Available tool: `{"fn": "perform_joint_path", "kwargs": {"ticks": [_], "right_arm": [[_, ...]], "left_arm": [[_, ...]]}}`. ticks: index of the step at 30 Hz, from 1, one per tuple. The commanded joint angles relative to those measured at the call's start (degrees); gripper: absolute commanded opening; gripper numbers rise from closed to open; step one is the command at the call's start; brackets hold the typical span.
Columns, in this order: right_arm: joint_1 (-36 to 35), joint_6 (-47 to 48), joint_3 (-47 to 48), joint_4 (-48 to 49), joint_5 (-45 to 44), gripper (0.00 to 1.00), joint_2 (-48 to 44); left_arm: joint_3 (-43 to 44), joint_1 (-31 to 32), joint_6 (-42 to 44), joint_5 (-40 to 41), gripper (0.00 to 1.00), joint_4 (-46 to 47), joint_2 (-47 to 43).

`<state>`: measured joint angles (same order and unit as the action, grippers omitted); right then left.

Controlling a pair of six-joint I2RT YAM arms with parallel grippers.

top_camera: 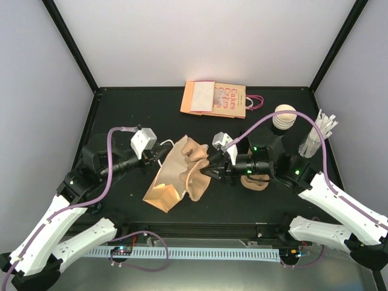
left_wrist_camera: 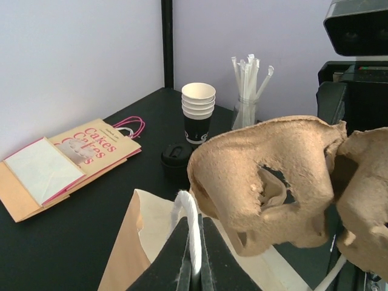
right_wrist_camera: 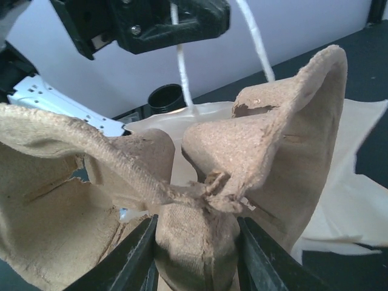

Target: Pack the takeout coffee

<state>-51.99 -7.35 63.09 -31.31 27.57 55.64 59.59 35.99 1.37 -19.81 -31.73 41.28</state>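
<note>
Two grips, left hand [left_wrist_camera: 195,233] pinching bag handle [left_wrist_camera: 189,209], right hand [right_wrist_camera: 195,233] clamping pulp carrier [right_wrist_camera: 267,139], lidded black cup [left_wrist_camera: 176,156] upright, lid up.

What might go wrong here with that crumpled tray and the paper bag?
The brown moulded-pulp cup carrier is already creased and torn near where the right hand pinches it; it may rip further. The left hand holds the brown paper bag by one thin white cord handle only, so the mouth may sag shut or the cord slip.

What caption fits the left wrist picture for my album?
Left tool pinches a white handle; crumpled pulp carrier hangs over the bag, lidded black cup behind.
</note>
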Motion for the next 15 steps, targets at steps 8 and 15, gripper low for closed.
{"fn": "perform_joint_path", "kwargs": {"ticks": [8, 15], "right_arm": [[0.2, -4.2, 4.4, 5.8, 13.4, 0.36, 8.4], [0.3, -5.2, 7.2, 2.1, 11.3, 0.34, 14.9]], "left_arm": [[0.7, -0.2, 0.8, -1.8, 0.01, 0.7, 0.2], [0.5, -0.2, 1.2, -1.1, 0.02, 0.4, -0.5]]}}
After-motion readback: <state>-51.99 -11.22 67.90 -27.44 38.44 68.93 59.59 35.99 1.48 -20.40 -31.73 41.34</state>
